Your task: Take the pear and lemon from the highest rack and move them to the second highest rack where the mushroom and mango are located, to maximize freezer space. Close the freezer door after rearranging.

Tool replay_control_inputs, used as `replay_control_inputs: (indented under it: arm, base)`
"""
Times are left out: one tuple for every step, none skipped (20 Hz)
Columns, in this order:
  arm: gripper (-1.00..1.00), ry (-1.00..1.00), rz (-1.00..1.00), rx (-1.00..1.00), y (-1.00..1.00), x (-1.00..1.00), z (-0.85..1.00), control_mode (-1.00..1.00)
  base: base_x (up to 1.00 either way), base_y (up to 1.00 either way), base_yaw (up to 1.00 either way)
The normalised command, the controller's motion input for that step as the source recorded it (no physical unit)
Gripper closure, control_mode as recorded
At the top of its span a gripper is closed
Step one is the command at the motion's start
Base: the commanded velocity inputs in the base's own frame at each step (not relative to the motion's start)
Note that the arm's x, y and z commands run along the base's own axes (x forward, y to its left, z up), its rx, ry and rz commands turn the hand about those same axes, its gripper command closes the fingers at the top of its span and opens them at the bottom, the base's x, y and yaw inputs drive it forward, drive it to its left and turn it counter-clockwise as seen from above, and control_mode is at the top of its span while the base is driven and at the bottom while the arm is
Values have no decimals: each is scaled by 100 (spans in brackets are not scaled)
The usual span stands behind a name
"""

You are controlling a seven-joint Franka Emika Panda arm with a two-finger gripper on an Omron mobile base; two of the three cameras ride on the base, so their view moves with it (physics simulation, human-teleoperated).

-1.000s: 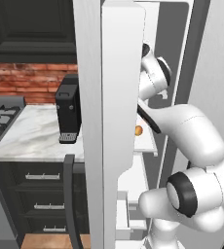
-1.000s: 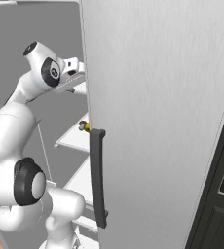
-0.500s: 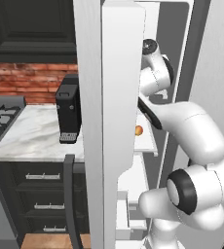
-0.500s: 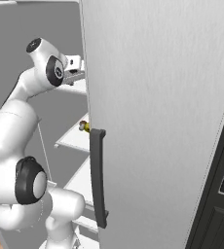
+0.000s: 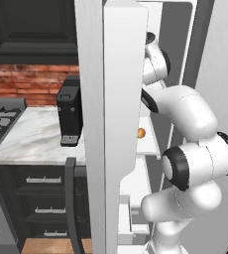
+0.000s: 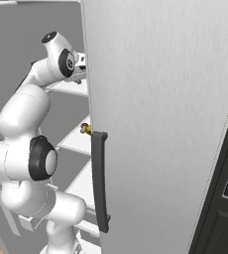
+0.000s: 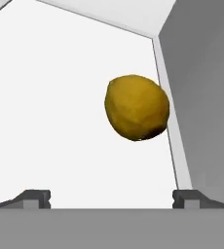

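In the hand view a yellow lemon [image 7: 136,108] lies on the white top shelf [image 7: 50,121] of the freezer [image 5: 185,30], close to the grey side wall. My gripper [image 7: 111,199] is open, its two fingertips [image 7: 33,198] spread wide just short of the lemon and touching nothing. In the left base view my arm reaches up behind the open freezer door [image 5: 123,99], which hides the hand. On the shelf below sits the small orange mango [image 5: 141,133]. The pear is hidden.
The door's grey outer face [image 6: 160,124] with its dark bar handle [image 6: 100,183] stands close beside my arm. A black coffee machine [image 5: 70,116] sits on the marble counter [image 5: 31,139] to the left, with dark drawers [image 5: 41,198] beneath.
My wrist has risen and pushed deeper into the top of the freezer. The door and the mango have not moved.
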Motion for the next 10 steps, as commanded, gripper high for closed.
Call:
replay_control_inputs:
  arm:
    - [-100, 29, 0, 0, -20, 49, 0, -100]
    - [-100, 29, 0, 0, -21, 49, 0, -100]
    - [-100, 24, 0, 0, -21, 50, 0, -100]
    - [-100, 19, 0, 0, -22, 49, 0, -100]
    - [-100, 14, 0, 0, -25, 48, 0, -100]
    - [-100, 10, 0, 0, -32, 44, 0, -100]
    - [-100, 4, 0, 0, -32, 40, 0, -100]
    - [-100, 1, 0, 0, -34, 37, 0, -100]
    - [-100, 0, 0, 0, -33, 36, -2, -100]
    - [-100, 0, 0, 0, -34, 33, -7, -100]
  base:
    - [0, 0, 0]
    - [0, 0, 0]
    - [0, 0, 0]
    - [0, 0, 0]
    - [0, 0, 0]
    - [0, 0, 0]
    - [0, 0, 0]
    - [0, 0, 0]
    - [0, 0, 0]
    - [0, 0, 0]
